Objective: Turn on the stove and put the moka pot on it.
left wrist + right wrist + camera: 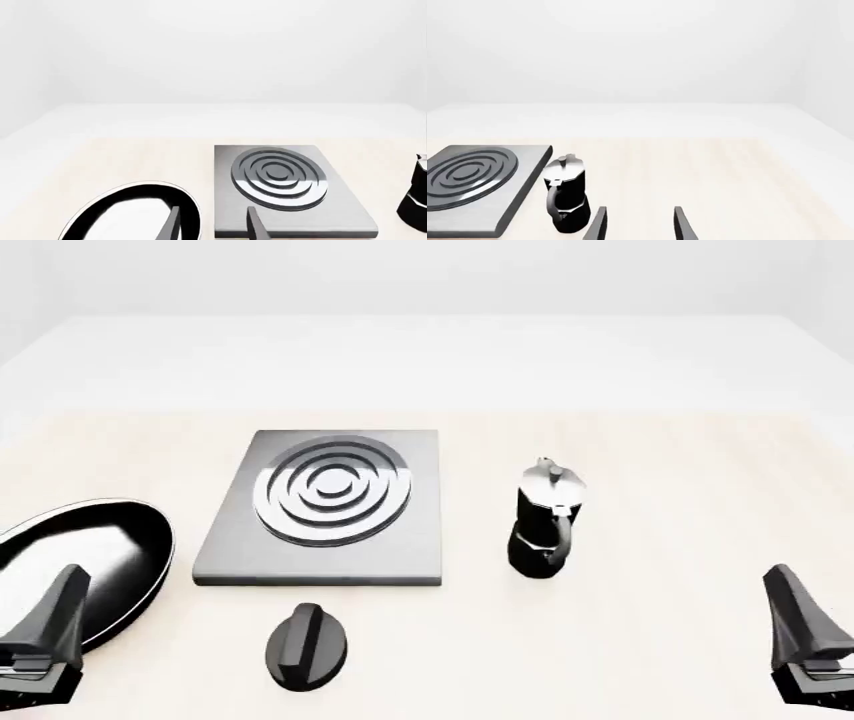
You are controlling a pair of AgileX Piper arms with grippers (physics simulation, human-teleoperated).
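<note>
The stove (327, 508) is sitting flat near the middle of the table (641, 660), its ringed burner (334, 490) facing up. The black oval knob (308, 644) is lying just off the slab at 6 o'clock. The moka pot (543, 521) is standing upright on the table at the slab's 3 o'clock, apart from it. A frying pan (94, 560) is resting at the slab's 8 o'clock. The left gripper (212, 224) and right gripper (639, 224) are both hovering with fingers spread, gripping nothing
</note>
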